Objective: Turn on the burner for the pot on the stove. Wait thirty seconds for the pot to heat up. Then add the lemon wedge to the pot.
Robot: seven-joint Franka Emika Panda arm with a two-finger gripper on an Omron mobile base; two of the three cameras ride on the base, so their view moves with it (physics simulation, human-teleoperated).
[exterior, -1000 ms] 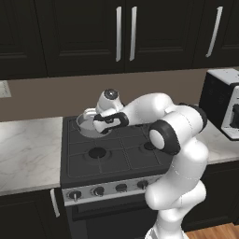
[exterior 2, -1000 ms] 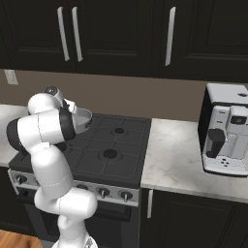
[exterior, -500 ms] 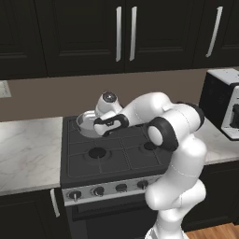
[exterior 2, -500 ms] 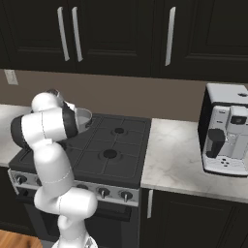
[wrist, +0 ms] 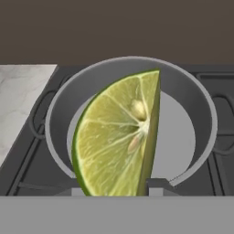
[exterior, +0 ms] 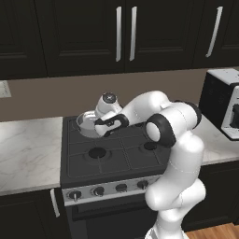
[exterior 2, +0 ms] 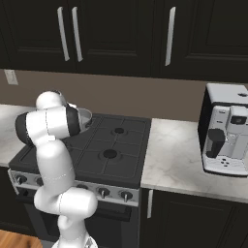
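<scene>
The black gas stove [exterior: 112, 158] carries the small round silver-grey metal pot [exterior: 87, 124] at its 11 o'clock burner. The gripper [wrist: 112, 194], nearly closed, pinches the yellow-green lemon wedge [wrist: 119, 137] above the pot opening. Risk: an off-centre release could bounce the wedge off the rim onto the grates

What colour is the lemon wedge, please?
Yellow-green flesh with a green rind; the lemon wedge shows best in the hand view.

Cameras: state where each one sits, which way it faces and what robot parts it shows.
Left base view: behind-left of the arm, facing the stove; arm rises lower right to the pot.
Right base view: behind-right; arm lower left, coffee machine right.
Hand view: on the hand, facing the pot; lemon wedge held.
Shared: stove, pot.
</scene>
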